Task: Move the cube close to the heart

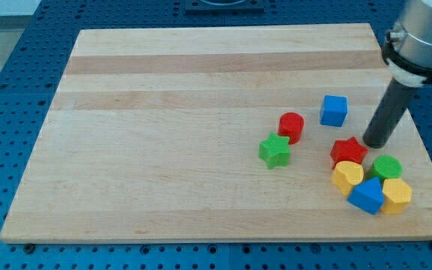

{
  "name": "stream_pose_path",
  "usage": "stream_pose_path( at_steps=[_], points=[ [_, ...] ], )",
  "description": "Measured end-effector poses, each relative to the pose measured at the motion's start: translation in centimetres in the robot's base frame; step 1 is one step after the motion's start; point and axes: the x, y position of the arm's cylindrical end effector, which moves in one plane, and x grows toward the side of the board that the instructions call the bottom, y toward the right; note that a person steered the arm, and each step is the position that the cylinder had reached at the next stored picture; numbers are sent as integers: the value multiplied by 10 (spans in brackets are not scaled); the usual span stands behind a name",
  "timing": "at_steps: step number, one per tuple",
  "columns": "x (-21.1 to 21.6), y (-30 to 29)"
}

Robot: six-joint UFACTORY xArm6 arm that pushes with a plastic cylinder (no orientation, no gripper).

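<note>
Small blue plastic cube (334, 110) on the right part of the wooden board (163, 112), far and left from my tip (373, 144), apart from it. Yellow block (347, 175), probably the heart, nearer than the cube, with the red star (349, 151) between them. No jaws here, only a plain rod, holding nothing. Probably necessary first: to go around to the cube's far side.

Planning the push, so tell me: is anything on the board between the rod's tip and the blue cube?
No. In the camera view, only bare board separates my tip from the blue cube.
</note>
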Motion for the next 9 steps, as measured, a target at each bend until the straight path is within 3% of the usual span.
stream_pose_path(
  at_steps=[1, 3, 4, 5, 8, 9],
  points=[
    [0, 0],
    [-89, 32],
    [-90, 36],
    [-130, -24],
    [-151, -60],
    [-188, -137]
  ],
)
